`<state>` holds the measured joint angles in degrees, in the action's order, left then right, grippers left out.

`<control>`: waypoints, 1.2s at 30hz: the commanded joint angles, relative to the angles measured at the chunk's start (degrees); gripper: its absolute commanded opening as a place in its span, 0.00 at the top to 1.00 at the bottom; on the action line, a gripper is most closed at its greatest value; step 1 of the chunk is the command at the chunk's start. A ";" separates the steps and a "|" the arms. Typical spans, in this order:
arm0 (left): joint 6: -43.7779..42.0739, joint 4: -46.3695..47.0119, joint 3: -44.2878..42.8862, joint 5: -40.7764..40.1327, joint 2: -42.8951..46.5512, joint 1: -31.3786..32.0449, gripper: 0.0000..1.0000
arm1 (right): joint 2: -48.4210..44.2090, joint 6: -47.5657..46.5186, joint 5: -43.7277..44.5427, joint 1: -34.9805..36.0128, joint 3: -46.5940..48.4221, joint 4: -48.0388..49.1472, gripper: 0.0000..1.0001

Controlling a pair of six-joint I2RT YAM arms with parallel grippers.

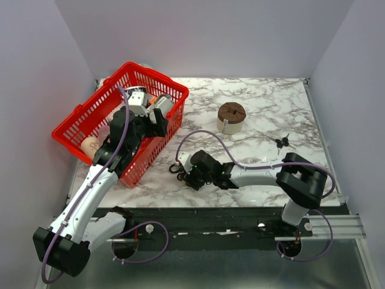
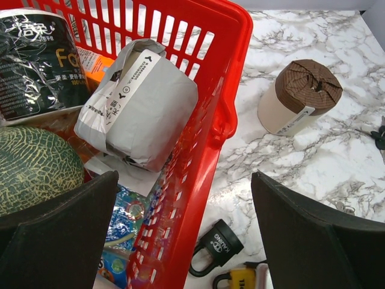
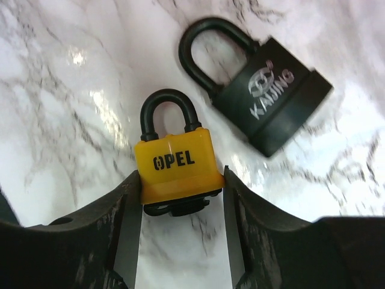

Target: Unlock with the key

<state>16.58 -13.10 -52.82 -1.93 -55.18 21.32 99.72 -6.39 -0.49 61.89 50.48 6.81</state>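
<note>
The key [image 1: 281, 142], tiny with a black head, lies on the marble table at the right, far from both grippers; it also shows at the right edge of the left wrist view [image 2: 379, 136]. My right gripper [image 3: 180, 194] is shut on the base of the yellow padlock [image 3: 174, 165], which lies flat on the table. A black padlock [image 3: 271, 108] lies just beyond it. In the top view the right gripper [image 1: 183, 174] is beside the basket's near corner. My left gripper [image 2: 183, 241] is open and empty above the basket's rim; both padlocks [image 2: 218, 244] show below it.
A red basket [image 1: 156, 78] at the left holds a grey packet [image 2: 144, 102], a melon [image 2: 30, 168], a dark bag and snack packs. A paper roll with a brown top [image 1: 231, 116] stands mid-table. White walls close in the table on three sides.
</note>
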 commanded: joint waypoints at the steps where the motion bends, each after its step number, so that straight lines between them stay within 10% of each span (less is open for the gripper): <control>1: 0.12 0.71 -0.97 3.59 1.30 0.04 0.01 | -9.79 3.75 3.73 0.34 -2.66 2.51 0.90; 14: 9.07 18.89 0.70 38.74 -2.99 4.07 0.06 | -38.54 4.12 19.12 0.25 -8.20 2.33 0.96; 36: 16.99 21.98 1.58 46.31 -13.28 12.25 0.09 | -45.58 -2.48 16.93 0.51 -6.36 1.98 0.99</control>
<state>32.71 7.31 -51.62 40.91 -66.78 31.94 54.00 -7.64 16.93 61.93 42.06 6.33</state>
